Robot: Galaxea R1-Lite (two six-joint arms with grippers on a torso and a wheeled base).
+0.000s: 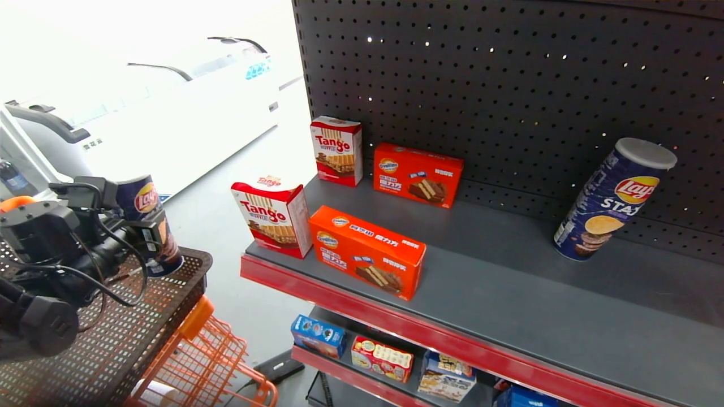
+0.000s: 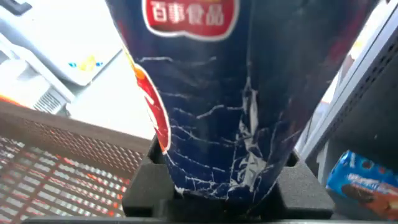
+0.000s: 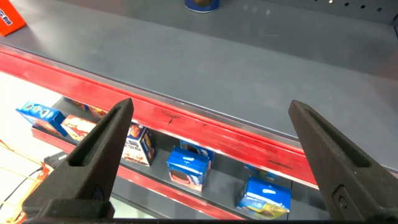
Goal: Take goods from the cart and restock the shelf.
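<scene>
Gripping can (image 1: 141, 198) in our left hand (image 1: 148, 229), fingers clamped on it, roughly upright above brown basket (image 1: 130, 333) on cart (image 1: 198, 350); our right hand (image 3: 211, 155) spread apart, empty, above shelf (image 1: 509, 282) red front edge; on shelf we see second can (image 1: 613, 200) standing near pegboard (image 1: 509, 85); wafer boxes (image 1: 274, 217) and orange boxes (image 1: 367, 257) grouped at left end.
</scene>
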